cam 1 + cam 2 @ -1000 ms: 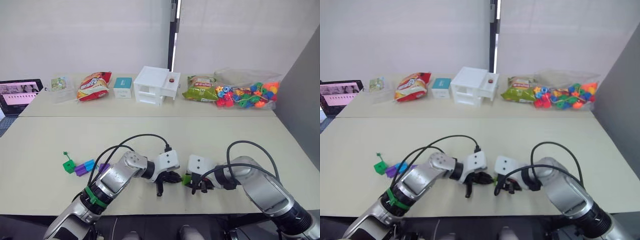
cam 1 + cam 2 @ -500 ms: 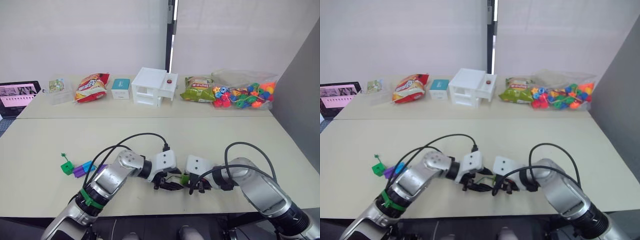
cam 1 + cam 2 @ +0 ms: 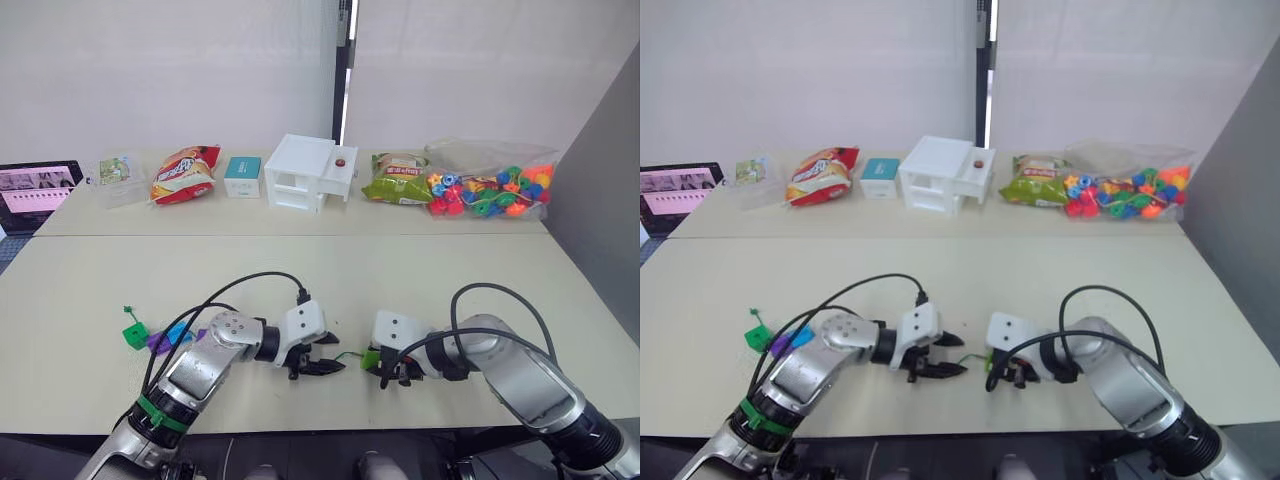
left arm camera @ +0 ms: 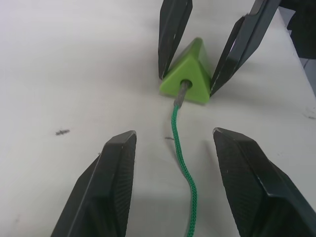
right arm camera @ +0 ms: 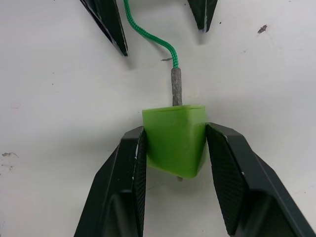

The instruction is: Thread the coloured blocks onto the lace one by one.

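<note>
lace point(image 4: 183, 163) tip in gripped block point(image 5: 175, 139)

— What have I got on the right eye view?

— My left gripper point(image 3: 945, 355) at six o'clock, fingers spread. My right gripper point(image 3: 1008, 377) just beside it, towards four o'clock; I can't make out its fingers.

— And the blocks?

— A green, purple and blue cluster point(image 3: 780, 340) at eight o'clock. A bag of bright beads point(image 3: 1120, 192) at two o'clock.
</note>
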